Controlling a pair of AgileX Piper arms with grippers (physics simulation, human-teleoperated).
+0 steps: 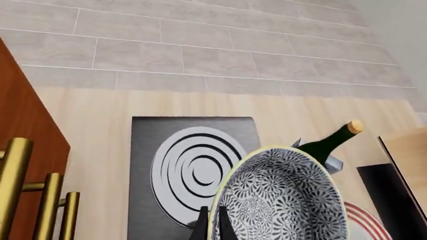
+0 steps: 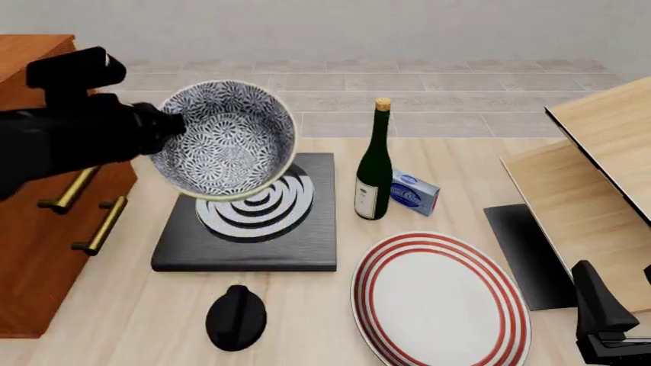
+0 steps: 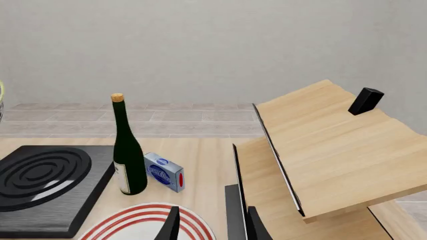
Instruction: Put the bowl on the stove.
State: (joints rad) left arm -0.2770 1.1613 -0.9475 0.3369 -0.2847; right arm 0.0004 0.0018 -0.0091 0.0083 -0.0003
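The bowl (image 2: 229,137), blue-and-white floral with a pale rim, hangs tilted in the air above the stove (image 2: 305,244), its opening turned toward the front camera. My left gripper (image 2: 169,126) is shut on the bowl's left rim. In the left wrist view the fingers (image 1: 212,222) pinch the rim of the bowl (image 1: 280,200), with the stove (image 1: 143,170) and its silver rings below. My right gripper (image 2: 605,320) rests low at the front right, open and empty, and it also shows in the right wrist view (image 3: 213,227). The stove also shows there (image 3: 40,175).
A green wine bottle (image 2: 374,164) and a small blue box (image 2: 414,192) stand right of the stove. A red-ringed white plate (image 2: 437,301) and a black knob (image 2: 236,316) lie in front. A brown cabinet (image 2: 41,229) stands left and a wooden shelf (image 2: 600,175) right.
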